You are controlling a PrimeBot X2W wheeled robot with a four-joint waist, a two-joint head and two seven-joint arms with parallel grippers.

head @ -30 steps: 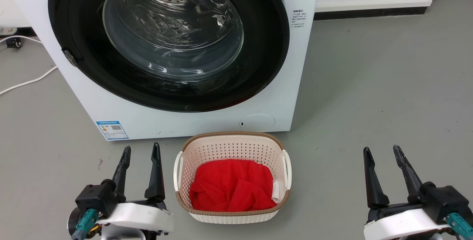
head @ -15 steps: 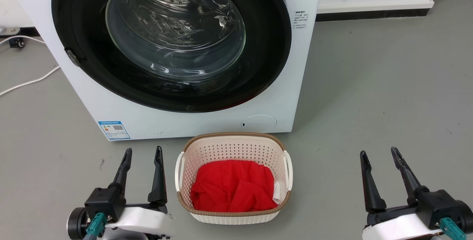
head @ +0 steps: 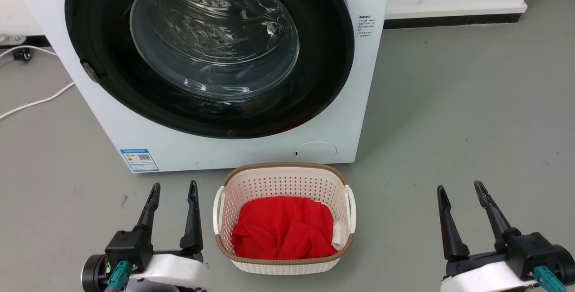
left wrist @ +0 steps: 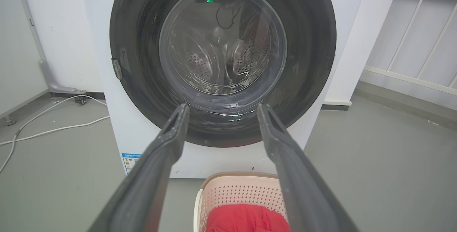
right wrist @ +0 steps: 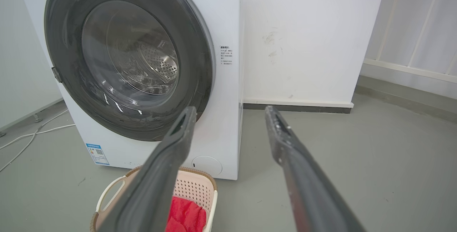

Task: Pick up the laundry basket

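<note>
Bare grey floor (head: 449, 126) lies open on both sides of the laundry basket (head: 284, 266). The washing machine (head: 215, 67) stands just behind its far rim, blocking that side.

**Two labels, neither legible**

On the white front of the washing machine (head: 224, 152) ahead of me, a blue-edged sticker (head: 139, 160) with a QR code sits at the panel's lower left corner. A small block of dark print (head: 366, 24) stands at the upper right, beside the door. Both are too small for me to read.
</note>
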